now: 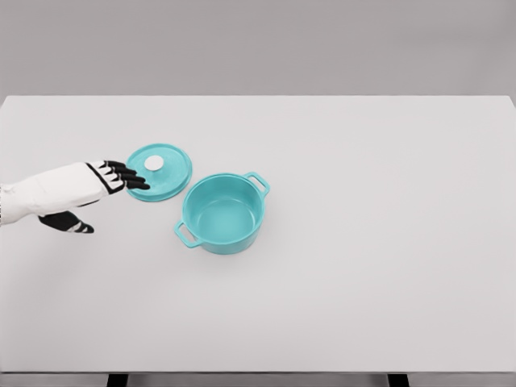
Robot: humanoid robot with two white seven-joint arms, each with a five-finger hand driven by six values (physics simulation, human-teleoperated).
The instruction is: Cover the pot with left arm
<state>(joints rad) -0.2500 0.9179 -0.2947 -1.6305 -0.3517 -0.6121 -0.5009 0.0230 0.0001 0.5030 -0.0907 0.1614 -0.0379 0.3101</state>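
Observation:
A teal pot [223,213] with two side handles stands open and empty on the white table [363,242], left of centre. Its round teal lid [161,173] with a white knob [154,164] lies flat on the table just behind and left of the pot. My left hand [121,176] comes in from the left edge, its black fingers [129,176] stretched out and reaching over the lid's left rim, short of the knob. The thumb [72,225] hangs apart below. The hand holds nothing. The right arm is out of view.
The table's far edge runs along the top under a grey wall [258,40]. The near edge shows at the bottom, with two dark legs below it.

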